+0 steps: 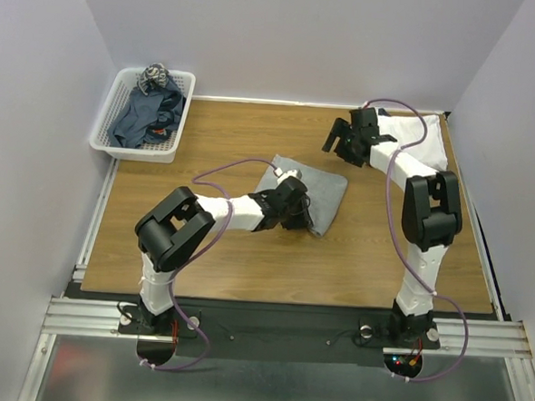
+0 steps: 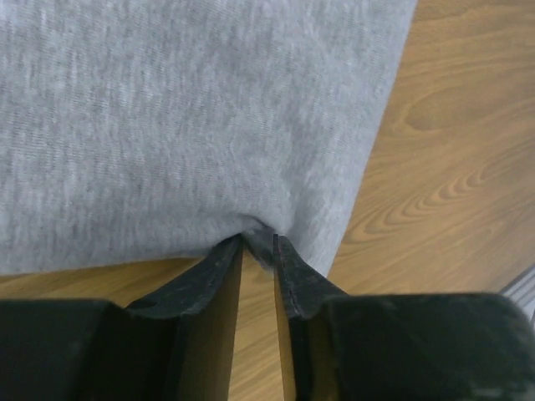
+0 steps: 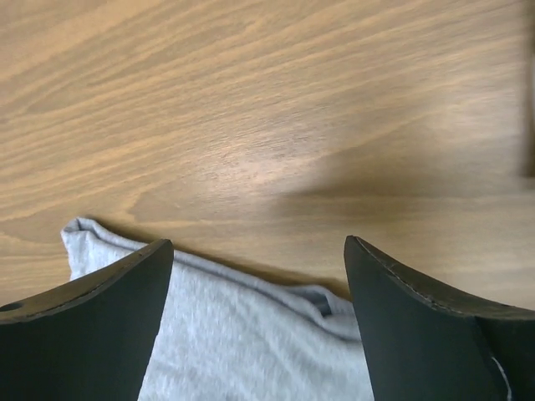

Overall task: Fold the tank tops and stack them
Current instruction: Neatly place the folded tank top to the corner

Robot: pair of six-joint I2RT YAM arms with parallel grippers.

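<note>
While the left gripper point(image 2: 257, 242) bites the near edge of the grey tank top point(image 1: 327, 190), its jaws stand almost together with only a small tuck of jersey between the tips; the right gripper point(image 3: 257, 244) hangs spread wide above bare wood just past the garment's far edge, touching nothing. The grey tank top lies folded into a compact shape near the middle of the table point(image 1: 246, 254); the dark tank tops point(image 1: 145, 116) sit heaped in the white basket point(image 1: 184, 104) at the far left corner, well apart from the work.

The risk, as I judge it, lies in that thin pinch. So little cloth is caught that a lift or pull could let it slide free; or the tips may hold only the top layer, so that a pull would peel the fold open rather than carry the whole piece. With the right gripper off the cloth nothing pins the far side, and a drag could skate the garment across the smooth wood or bunch it; soft jersey sags too, so a one-point lift would likely leave it hanging crooked.

No brand, label or writing can be read in any view – the fabric is plain, and no garment tag shows.
</note>
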